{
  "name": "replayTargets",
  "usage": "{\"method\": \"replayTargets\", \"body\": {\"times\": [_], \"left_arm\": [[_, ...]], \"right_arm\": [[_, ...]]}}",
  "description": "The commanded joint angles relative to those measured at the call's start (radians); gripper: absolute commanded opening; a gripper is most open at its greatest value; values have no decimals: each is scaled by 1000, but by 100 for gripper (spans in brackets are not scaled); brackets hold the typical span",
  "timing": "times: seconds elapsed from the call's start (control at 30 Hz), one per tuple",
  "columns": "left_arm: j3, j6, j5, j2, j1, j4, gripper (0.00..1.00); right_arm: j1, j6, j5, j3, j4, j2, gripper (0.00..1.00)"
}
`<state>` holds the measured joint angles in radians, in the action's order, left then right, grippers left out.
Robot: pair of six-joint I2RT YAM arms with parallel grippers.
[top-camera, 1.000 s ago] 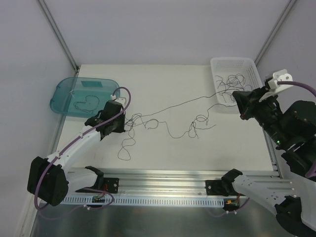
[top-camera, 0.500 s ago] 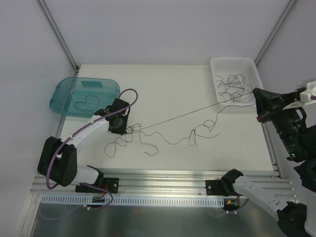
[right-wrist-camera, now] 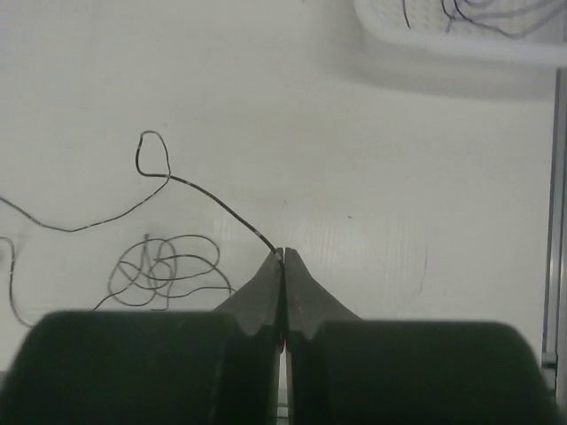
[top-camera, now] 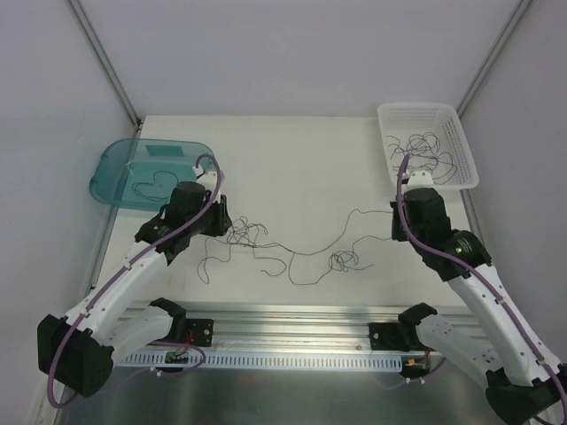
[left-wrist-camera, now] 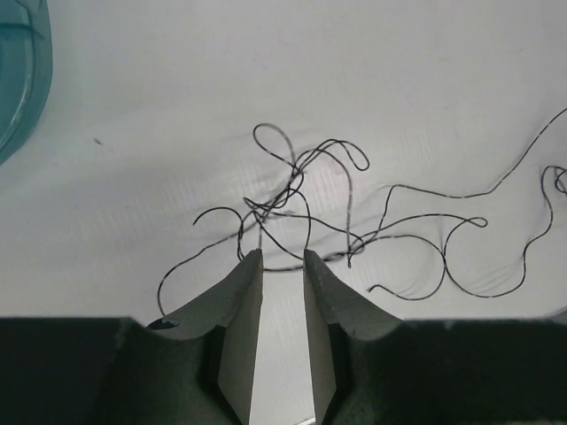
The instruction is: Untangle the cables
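Thin dark cables (top-camera: 250,234) lie loose across the table's middle, with a tangle on the left and a small coil (top-camera: 341,259) on the right. My left gripper (top-camera: 215,221) is open and empty, and its tips (left-wrist-camera: 283,257) hover above the near edge of the tangle (left-wrist-camera: 292,190). My right gripper (top-camera: 397,221) is shut on one cable's end (right-wrist-camera: 282,255), well above the table. That cable (right-wrist-camera: 208,197) runs up-left to a small loop, and the coil (right-wrist-camera: 164,266) lies to its left.
A teal tray (top-camera: 111,159) at the left holds one cable (top-camera: 151,184). A white basket (top-camera: 416,107) at the back right holds several more cables (top-camera: 425,150), and its edge shows in the right wrist view (right-wrist-camera: 461,40). An aluminium rail (top-camera: 292,319) runs along the near edge.
My right gripper came down from beside the basket towards the table, and the cable it had pulled taut went slack. My left gripper shifted slightly and now sits above the tangle's left edge.
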<state>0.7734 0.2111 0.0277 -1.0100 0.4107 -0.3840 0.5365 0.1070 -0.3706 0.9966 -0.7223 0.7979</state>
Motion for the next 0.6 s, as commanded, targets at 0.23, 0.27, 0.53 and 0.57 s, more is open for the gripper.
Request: {"method": "replayTargets", "body": {"times": [0.23, 0.27, 0.53, 0.57], "left_arm": [[-126, -29, 69, 219, -7, 237, 55], [-123, -33, 87, 208, -7, 225, 62], [-71, -33, 132, 25, -6, 148, 80], [-68, -12, 118, 7, -6, 136, 80]], "right_arm": [[-333, -190, 203, -96, 17, 32, 2], [-333, -179, 238, -108, 21, 37, 4], [-333, -168, 312, -165, 64, 64, 19], [-334, -165, 344, -168, 69, 72, 34]]}}
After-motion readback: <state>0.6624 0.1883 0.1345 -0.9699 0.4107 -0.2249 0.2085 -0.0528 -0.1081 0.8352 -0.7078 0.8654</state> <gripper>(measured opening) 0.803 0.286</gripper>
